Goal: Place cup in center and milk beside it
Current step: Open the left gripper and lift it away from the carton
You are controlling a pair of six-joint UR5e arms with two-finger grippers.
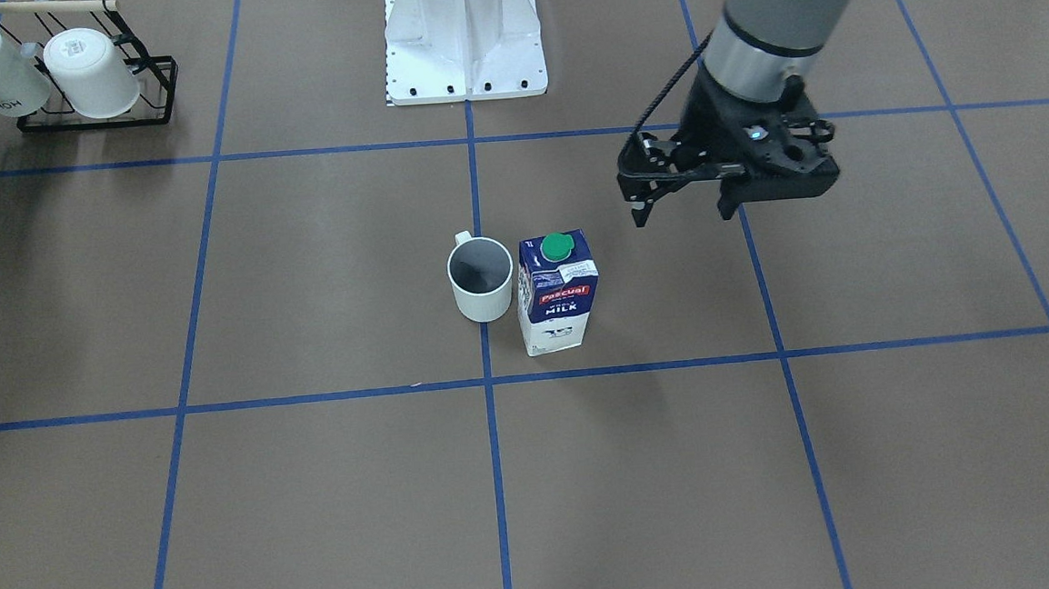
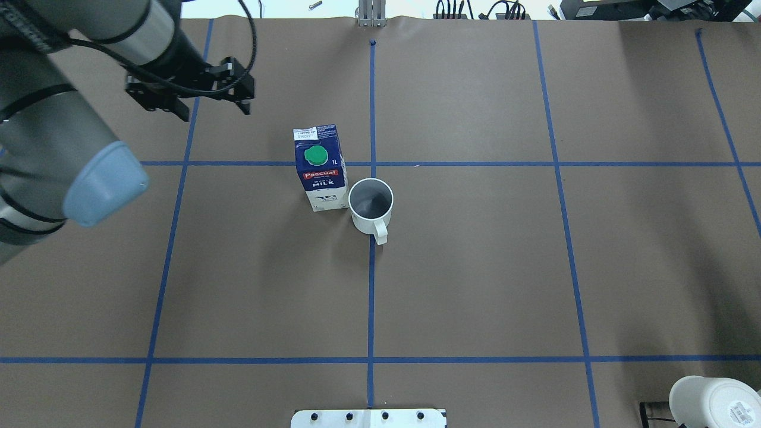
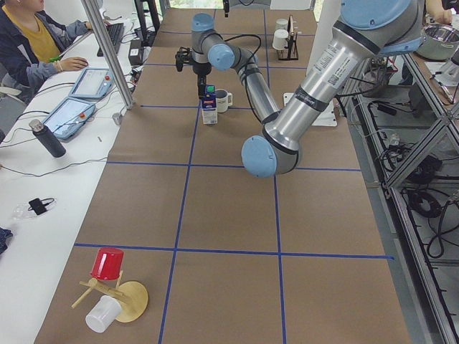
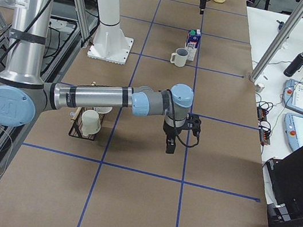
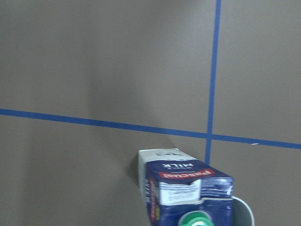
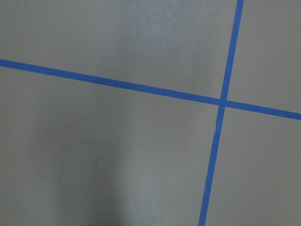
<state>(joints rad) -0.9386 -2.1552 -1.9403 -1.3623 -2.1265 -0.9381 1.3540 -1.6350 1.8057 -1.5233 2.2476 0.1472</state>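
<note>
The cup (image 1: 481, 279) stands upright on the central blue tape line (image 1: 476, 197), its handle toward the robot base. The milk (image 1: 558, 292) stands upright right beside it, on the robot's left side; both also show in the overhead view, the cup (image 2: 370, 205) and the milk (image 2: 321, 169). My left gripper (image 1: 683, 214) is open and empty, raised above the table, off to the milk's far left (image 2: 213, 113). The left wrist view shows the milk's top (image 5: 188, 193) below it. My right gripper (image 4: 168, 146) shows only in the exterior right view and at the top edge of the exterior left view, low over the table; I cannot tell its state.
A black wire rack (image 1: 157, 89) holds two other white mugs at the table's corner on the robot's right. The white robot base (image 1: 463, 39) is at the robot's edge. A wooden stand with a red cup (image 3: 107, 264) sits at the left end.
</note>
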